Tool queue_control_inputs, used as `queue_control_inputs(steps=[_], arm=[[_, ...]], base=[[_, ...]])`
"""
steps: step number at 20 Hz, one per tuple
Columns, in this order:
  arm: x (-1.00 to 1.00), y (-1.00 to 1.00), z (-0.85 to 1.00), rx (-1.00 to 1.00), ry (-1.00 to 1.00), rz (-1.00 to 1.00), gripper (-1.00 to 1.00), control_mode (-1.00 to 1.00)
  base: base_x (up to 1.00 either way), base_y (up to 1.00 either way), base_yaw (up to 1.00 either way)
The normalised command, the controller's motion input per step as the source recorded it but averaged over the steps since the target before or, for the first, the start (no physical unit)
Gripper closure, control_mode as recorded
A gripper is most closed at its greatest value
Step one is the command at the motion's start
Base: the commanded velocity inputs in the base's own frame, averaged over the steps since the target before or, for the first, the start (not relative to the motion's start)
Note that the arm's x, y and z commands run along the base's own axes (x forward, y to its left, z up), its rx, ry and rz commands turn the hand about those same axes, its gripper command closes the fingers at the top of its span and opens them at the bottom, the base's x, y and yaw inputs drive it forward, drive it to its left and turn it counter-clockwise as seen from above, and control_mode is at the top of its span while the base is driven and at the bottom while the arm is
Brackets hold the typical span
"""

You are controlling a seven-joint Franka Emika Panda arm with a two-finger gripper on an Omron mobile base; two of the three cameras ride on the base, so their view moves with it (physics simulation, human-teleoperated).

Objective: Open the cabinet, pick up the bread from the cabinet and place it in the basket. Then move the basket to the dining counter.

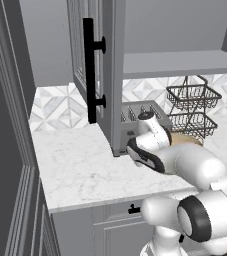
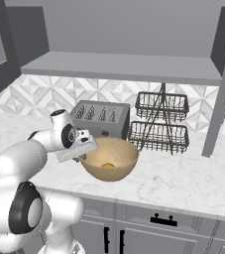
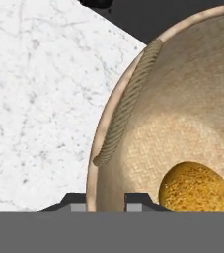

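Now my pincer (image 3: 105, 201) is clamped on the basket (image 2: 115, 161) rim, 1 finger (image 3: 76, 202) outside the wall and 1 inside, just below the rope handle (image 3: 126, 104). Down in the bottom of the bowl sits the bread (image 3: 196, 188). From the right base view the basket rests on the marble worktop (image 2: 183, 181), in front of the toaster (image 2: 100, 118) and beside the wire rack (image 2: 161, 121). Cabinet (image 1: 97, 65) door stands open above.

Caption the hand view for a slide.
Jaws closed on the basket rim, bread inside, on the marble worktop.
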Motion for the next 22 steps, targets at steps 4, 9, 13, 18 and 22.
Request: queue_control_inputs(steps=[4, 9, 13, 18, 22], arm=[[-0.06, 0.0, -0.08, 0.01, 0.05, 0.03, 1.0, -1.0], [-0.58, 0.0, 0.84, -0.07, -0.03, 0.08, 1.0, -1.0], [-0.7, 0.0, 1.0, -0.06, -0.03, 0.09, 1.0, -1.0], [-0.85, -0.01, 1.0, -0.01, -0.04, 0.12, 1.0, -1.0], [-0.68, -0.03, 1.0, 0.0, -0.01, 0.16, 1.0, -1.0]], base=[[0.0, 0.0, 0.0], [0.0, 0.0, 0.0], [0.0, 0.0, 0.0], [0.0, 0.0, 0.0], [0.0, 0.0, 0.0]])
